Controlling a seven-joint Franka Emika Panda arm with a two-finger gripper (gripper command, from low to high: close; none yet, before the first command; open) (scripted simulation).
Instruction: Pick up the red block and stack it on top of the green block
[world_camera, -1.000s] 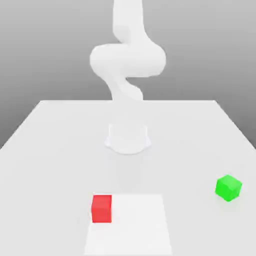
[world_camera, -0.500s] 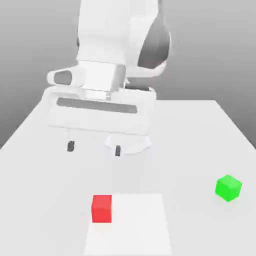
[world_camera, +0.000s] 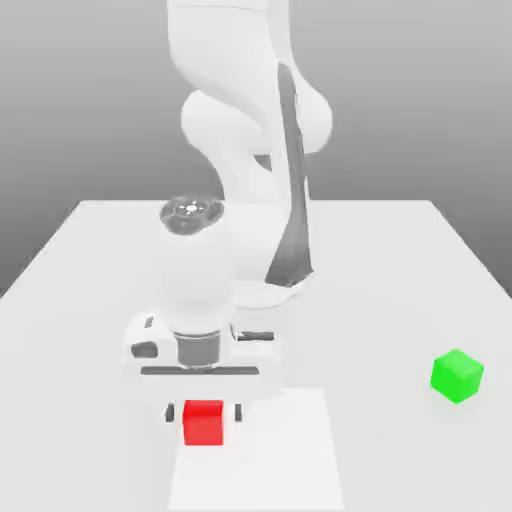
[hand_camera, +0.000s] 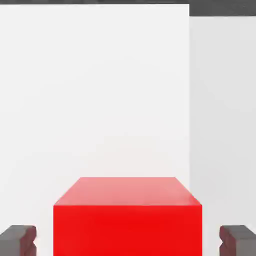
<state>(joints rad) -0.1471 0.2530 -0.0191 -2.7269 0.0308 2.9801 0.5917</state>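
Note:
The red block (world_camera: 203, 424) sits on the white table (world_camera: 90, 300) near the front, at the left edge of a brighter white square patch (world_camera: 275, 450). My gripper (world_camera: 203, 411) hangs directly over it, pointing straight down. Its dark fingertips (world_camera: 170, 411) stand on either side of the cube with a small gap on each side, so it is open. In the hand view the red block (hand_camera: 127, 217) lies between the two fingertips (hand_camera: 17, 240) of the gripper (hand_camera: 127, 240), untouched by either. The green block (world_camera: 457, 375) rests alone at the exterior view's right.
The arm's white base (world_camera: 262, 285) stands behind the hand at mid-table. The table's edges run along the exterior view's left, right and far sides. Open tabletop separates the red and green blocks.
The hand has come down from high above the table and moved forward; its fingers now straddle the red block. Neither block has moved.

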